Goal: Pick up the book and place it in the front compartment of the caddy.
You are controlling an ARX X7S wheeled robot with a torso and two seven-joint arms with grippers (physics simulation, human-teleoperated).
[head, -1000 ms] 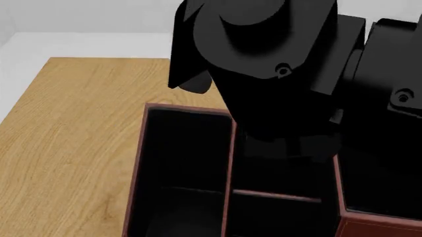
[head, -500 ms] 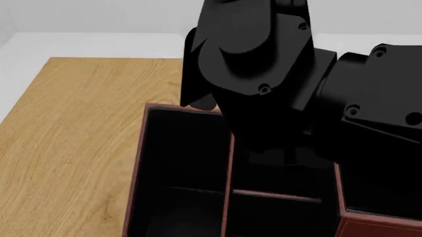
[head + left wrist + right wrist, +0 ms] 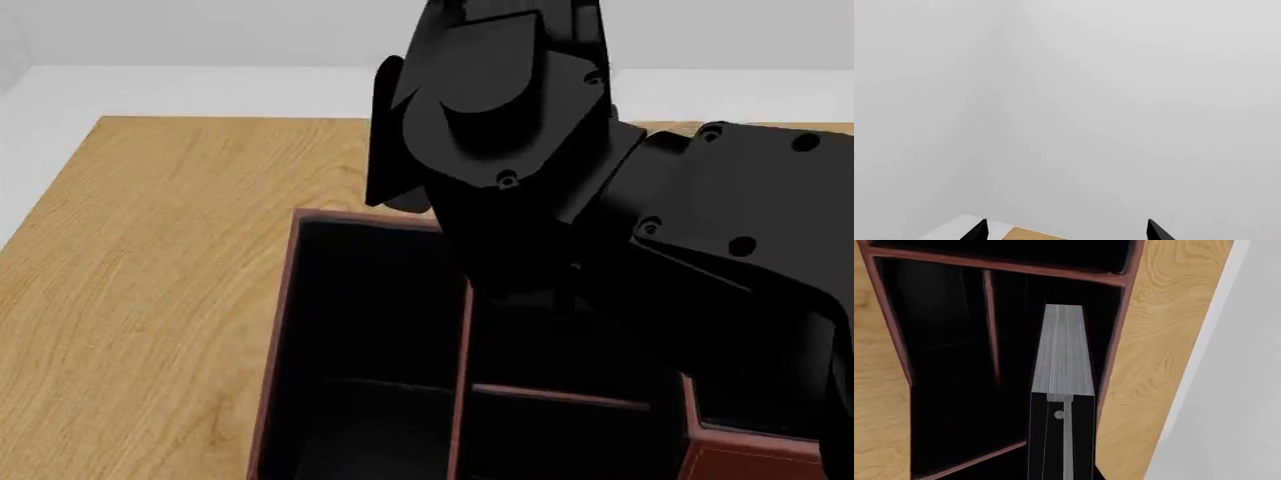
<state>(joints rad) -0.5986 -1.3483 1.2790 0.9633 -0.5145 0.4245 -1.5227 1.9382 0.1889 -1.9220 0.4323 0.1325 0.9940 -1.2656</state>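
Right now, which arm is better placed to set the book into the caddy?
The right. Its gripper already holds the book edge-down above the caddy. The left gripper faces blank wall off the table's edge, with nothing between its tips.

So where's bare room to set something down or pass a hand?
Bare wooden table lies left of the caddy, out to the table's left edge. It is crowded over the caddy's right cells, where the right gripper holds the book.
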